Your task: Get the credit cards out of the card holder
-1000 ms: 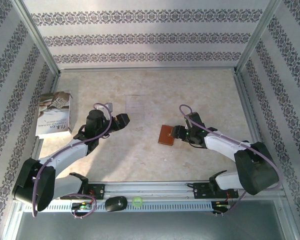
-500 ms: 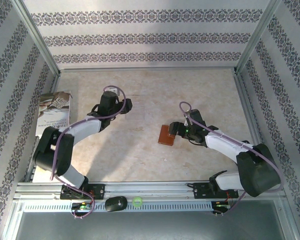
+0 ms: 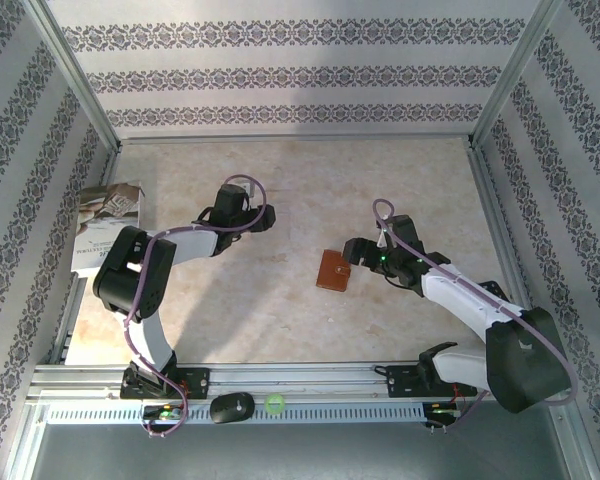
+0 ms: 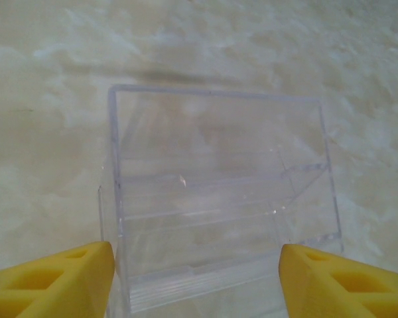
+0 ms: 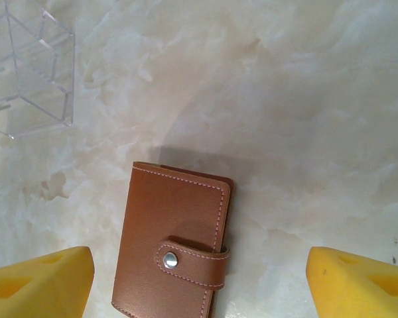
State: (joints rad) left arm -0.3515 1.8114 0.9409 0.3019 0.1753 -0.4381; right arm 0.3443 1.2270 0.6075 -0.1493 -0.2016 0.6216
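Note:
The card holder [image 3: 332,270] is a reddish-brown leather wallet lying flat on the marble table, closed, with its snap tab fastened [image 5: 172,232]. The credit cards are hidden. My right gripper [image 3: 353,250] hovers just right of and above the wallet, open, its yellow fingertips [image 5: 43,281] wide on either side and nothing between them except the wallet's near end below [image 5: 199,281]. My left gripper [image 3: 264,219] is at the back centre, open [image 4: 196,275], its fingers flanking the near end of a clear acrylic stand [image 4: 219,192].
A white-grey printed booklet [image 3: 108,228] lies against the left wall. The clear stand's corner [image 5: 30,73] sits up-left of the wallet. Patterned walls enclose three sides. A black mouse-shaped object [image 3: 232,406] and a green ball [image 3: 274,403] rest on the front rail.
The left arm has moved toward the back and come down over the clear stand. The right gripper has opened wider and drawn slightly away from the wallet.

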